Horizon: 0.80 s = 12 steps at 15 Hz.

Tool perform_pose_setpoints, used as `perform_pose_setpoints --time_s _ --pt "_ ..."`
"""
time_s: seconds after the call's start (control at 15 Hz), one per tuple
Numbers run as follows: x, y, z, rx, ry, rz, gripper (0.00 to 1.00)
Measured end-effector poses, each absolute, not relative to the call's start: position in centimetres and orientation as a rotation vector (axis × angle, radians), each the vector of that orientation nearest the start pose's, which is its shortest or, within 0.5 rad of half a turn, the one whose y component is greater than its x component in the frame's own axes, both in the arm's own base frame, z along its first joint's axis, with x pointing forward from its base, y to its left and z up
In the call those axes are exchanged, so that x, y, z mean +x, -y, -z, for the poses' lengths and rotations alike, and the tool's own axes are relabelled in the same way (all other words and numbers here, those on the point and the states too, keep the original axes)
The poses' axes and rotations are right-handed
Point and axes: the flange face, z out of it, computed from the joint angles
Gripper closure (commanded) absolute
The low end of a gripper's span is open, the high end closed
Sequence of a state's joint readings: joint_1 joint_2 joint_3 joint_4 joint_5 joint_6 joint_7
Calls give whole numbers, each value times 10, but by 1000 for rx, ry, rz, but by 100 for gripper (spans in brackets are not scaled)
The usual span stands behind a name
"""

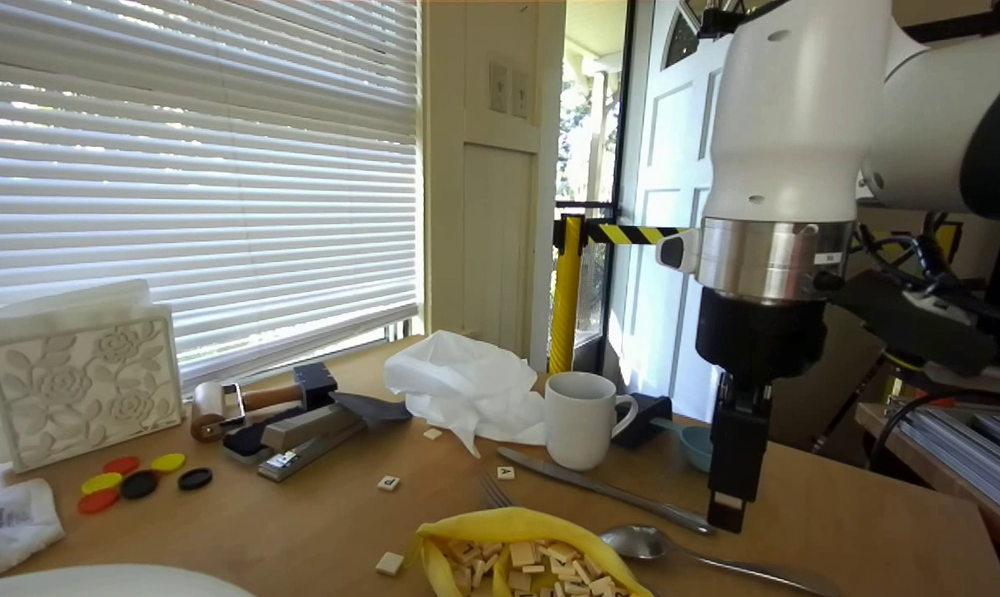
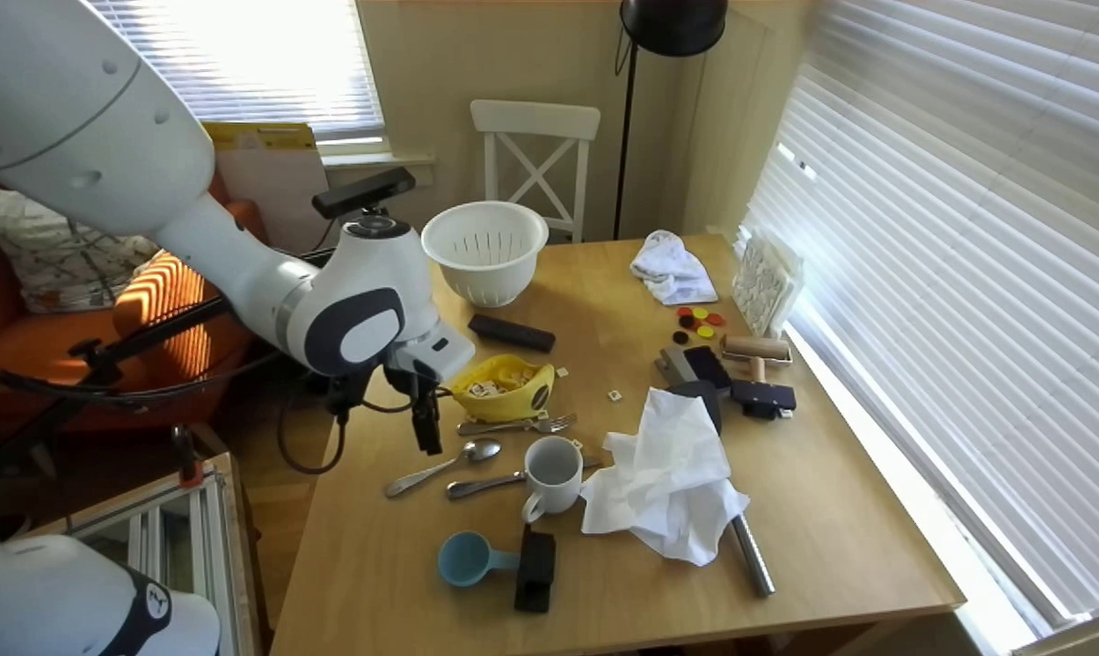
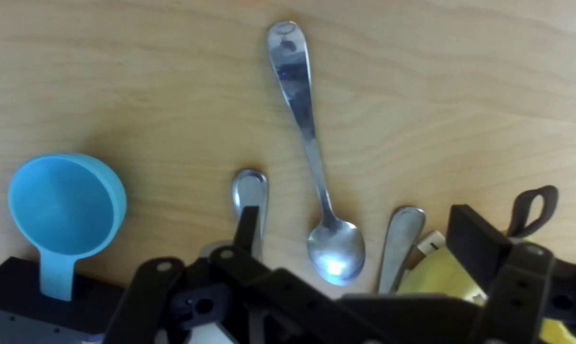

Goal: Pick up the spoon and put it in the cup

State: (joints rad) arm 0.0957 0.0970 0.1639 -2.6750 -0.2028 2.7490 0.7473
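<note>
Wrist view: empty hand (image 3: 355, 222), jaws wide apart, above the table (image 3: 164, 95), spoon (image 3: 315, 160) between knife (image 3: 250, 188) and fork (image 3: 402, 239).

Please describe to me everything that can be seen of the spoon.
The spoon is slim, shiny and silver, apparently metal, with an oval bowl and a long handle that is thin near the bowl and widens toward a rounded end. A bright reflection shows on the bowl. It lies flat on the wooden table, its bowl between the handles of the knife and the fork, apart from both. Only the table seems to touch it.
</note>
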Motion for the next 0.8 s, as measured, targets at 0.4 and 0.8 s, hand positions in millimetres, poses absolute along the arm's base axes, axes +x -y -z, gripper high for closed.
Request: perform_pose_setpoints --time_s 0.4,0.8 --pt "362 -139 -173 -3208 -364 63 0" --pt "354 -122 -157 -3228 -416 130 0"
